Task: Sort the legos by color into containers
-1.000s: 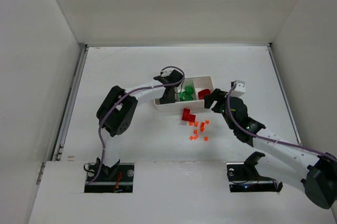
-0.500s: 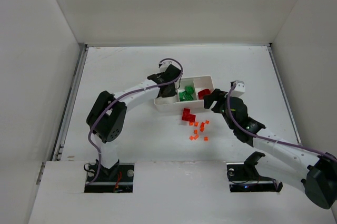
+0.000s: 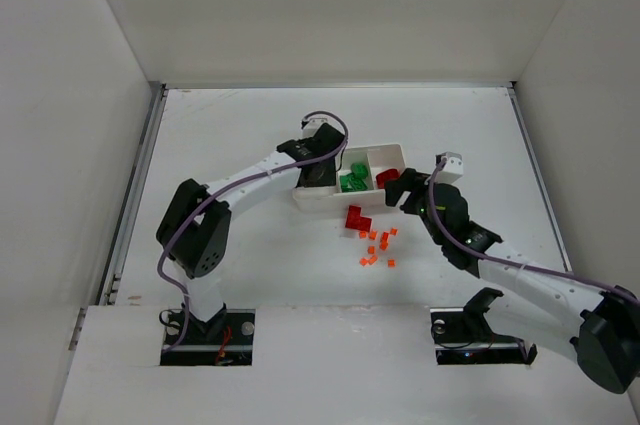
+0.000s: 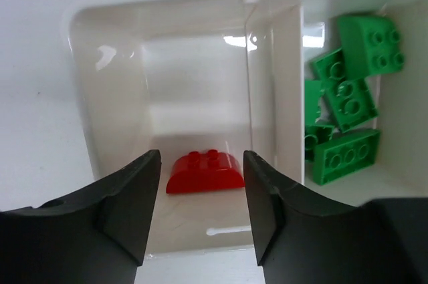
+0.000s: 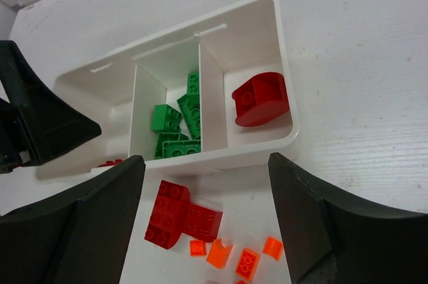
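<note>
The white tray holds three containers side by side. My left gripper hangs open over the left one, where a red rounded brick lies loose on the floor below the fingers. Green legos fill the middle container. A red brick lies in the right container. My right gripper is open and empty above the table just in front of the tray. Below it lie joined red bricks and orange bits, also seen from above as orange bits.
The left gripper's black body shows at the tray's left end in the right wrist view. White walls enclose the table at the back and both sides. The arm bases sit at the near edge.
My left gripper's jaws have opened over the left container, and that arm's elbow has swung left. The right arm has hardly moved.
</note>
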